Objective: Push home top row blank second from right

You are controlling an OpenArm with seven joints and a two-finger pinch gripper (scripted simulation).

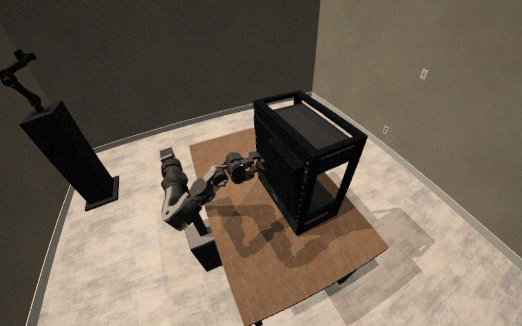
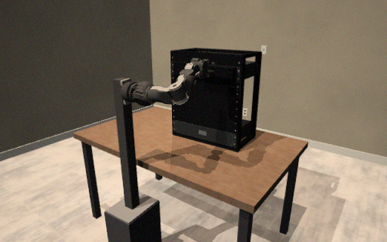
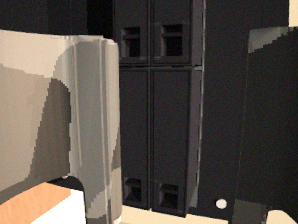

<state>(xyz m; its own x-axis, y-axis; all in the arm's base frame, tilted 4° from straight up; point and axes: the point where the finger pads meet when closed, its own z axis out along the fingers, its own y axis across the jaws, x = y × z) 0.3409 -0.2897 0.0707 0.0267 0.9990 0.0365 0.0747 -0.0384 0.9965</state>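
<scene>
The black rack [image 1: 307,160] stands on the wooden table [image 2: 202,163], with the storage chassis high in its front face [image 2: 216,72]. My gripper [image 1: 259,162] is at the top of that front, close to the upper blanks; it also shows in the exterior view [image 2: 206,68]. In the wrist view the two fingers stand wide apart with nothing between them, and dark drive blanks with square pull slots [image 3: 160,96] show just beyond them. I cannot tell which blank stands out. The fingers do not touch the blanks.
The arm's post and base [image 2: 127,156] stand at the table's near left edge. A tall black pedestal [image 1: 67,155] with another arm stands on the floor far left. The rack's lower panel [image 2: 203,133] sits near the table top.
</scene>
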